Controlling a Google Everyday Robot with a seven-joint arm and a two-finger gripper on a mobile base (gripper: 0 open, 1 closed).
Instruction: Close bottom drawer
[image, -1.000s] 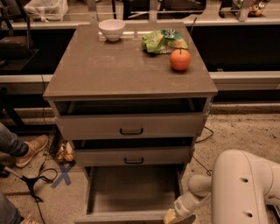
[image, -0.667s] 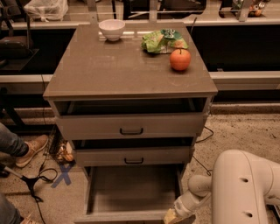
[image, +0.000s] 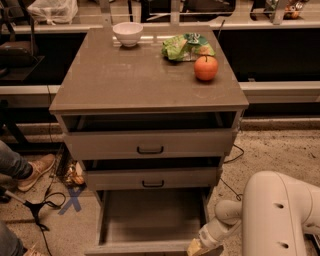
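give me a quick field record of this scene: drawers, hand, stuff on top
bottom drawer: pulled far out, not yet closed
middle drawer: partly out
top drawer: partly out
hand: low at the picture's bottom edge, by the bottom drawer's front right corner; contact cannot be told
cabinet top: white bowl at the back, green bag and apple on the right

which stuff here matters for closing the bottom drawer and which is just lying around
For the job:
bottom drawer, pulled far out
tool, low by the drawer's front right corner

Lying about:
bowl, apple and green bag on the cabinet top
top drawer and middle drawer, both ajar
shoe on the floor at left
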